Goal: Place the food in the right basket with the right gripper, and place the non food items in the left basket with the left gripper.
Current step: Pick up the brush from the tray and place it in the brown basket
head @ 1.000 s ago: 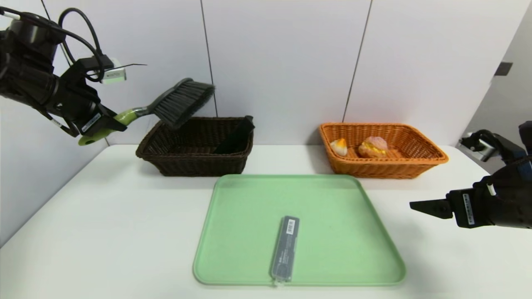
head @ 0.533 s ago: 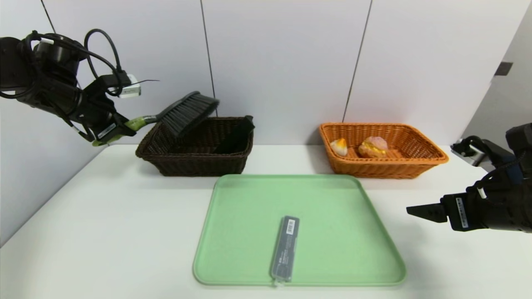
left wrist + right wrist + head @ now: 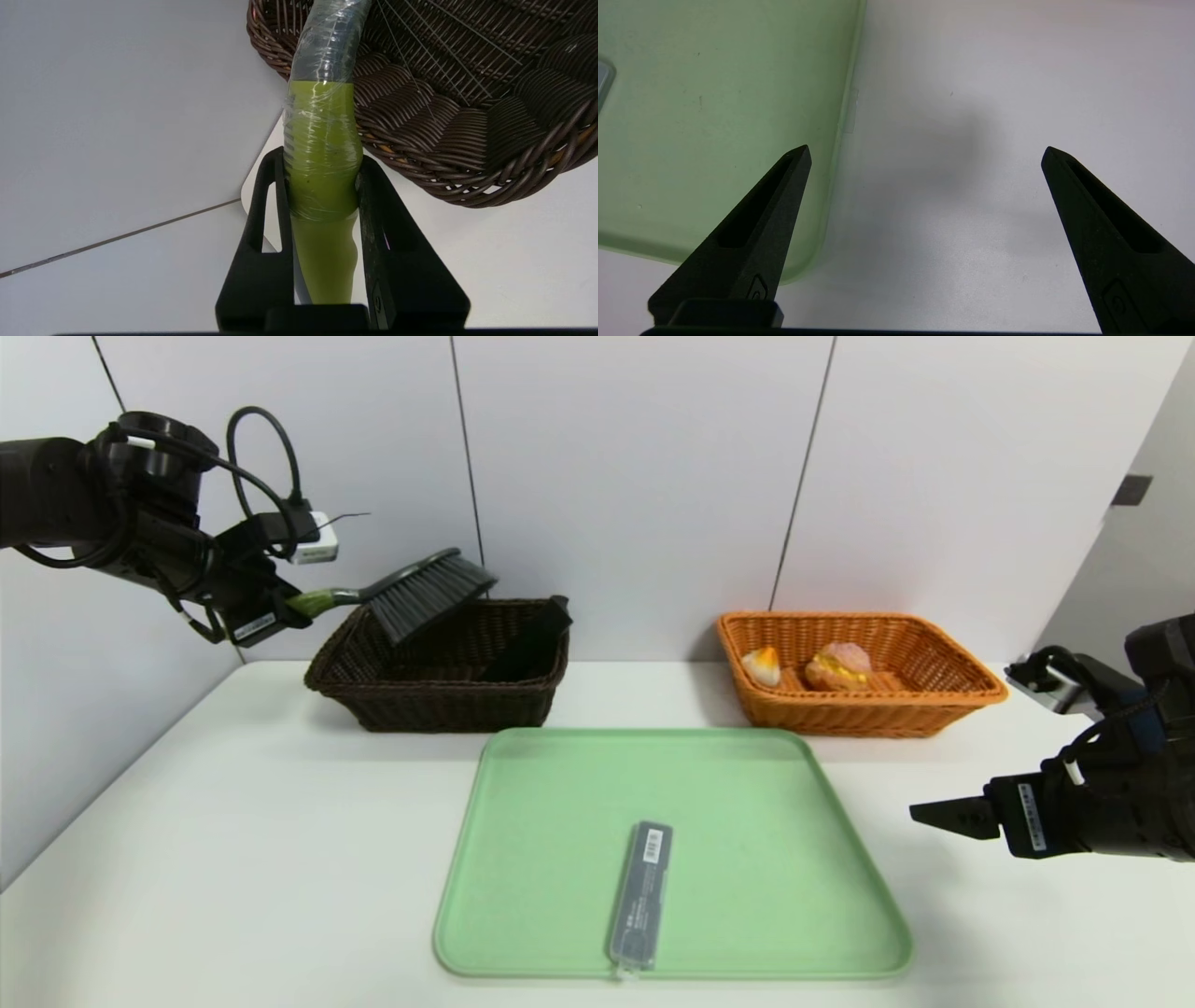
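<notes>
**Green-handled brush over dark basket**

We see the left end effector (image 3: 280,611) clamped on the brush (image 3: 425,590), bristles above the left basket (image 3: 439,705) at eleven o'clock. Our right end effector (image 3: 924,158) hovers apart over the desk (image 3: 187,821), beside the tray (image 3: 775,896) holding the case (image 3: 641,893).

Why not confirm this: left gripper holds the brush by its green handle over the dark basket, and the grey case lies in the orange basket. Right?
Not quite. The grey case lies on the green tray, as the head view shows. The rest holds: the left gripper grips the brush.
</notes>
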Motion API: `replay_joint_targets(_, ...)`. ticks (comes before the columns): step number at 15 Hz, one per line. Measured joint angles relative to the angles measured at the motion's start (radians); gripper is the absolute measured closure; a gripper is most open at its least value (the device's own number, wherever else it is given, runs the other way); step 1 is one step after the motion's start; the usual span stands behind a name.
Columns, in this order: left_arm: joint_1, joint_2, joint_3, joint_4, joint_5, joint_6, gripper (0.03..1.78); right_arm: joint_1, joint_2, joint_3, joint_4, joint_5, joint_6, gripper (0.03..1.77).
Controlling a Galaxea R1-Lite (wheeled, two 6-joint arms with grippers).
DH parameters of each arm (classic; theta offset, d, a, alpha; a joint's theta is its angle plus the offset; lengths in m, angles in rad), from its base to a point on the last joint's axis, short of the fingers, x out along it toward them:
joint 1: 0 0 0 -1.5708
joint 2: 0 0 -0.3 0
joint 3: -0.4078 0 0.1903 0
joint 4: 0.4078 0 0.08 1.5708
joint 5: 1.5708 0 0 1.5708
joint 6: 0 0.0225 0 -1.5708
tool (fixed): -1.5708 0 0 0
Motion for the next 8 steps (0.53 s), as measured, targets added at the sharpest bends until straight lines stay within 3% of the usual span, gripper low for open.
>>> replay_joint_targets(8, -0.078, -0.004, 0.006, 0.008, 0.029, 0.035, 1.4, -0.003, -0.001, 0.001, 0.0, -0.001, 0.006, 0.09)
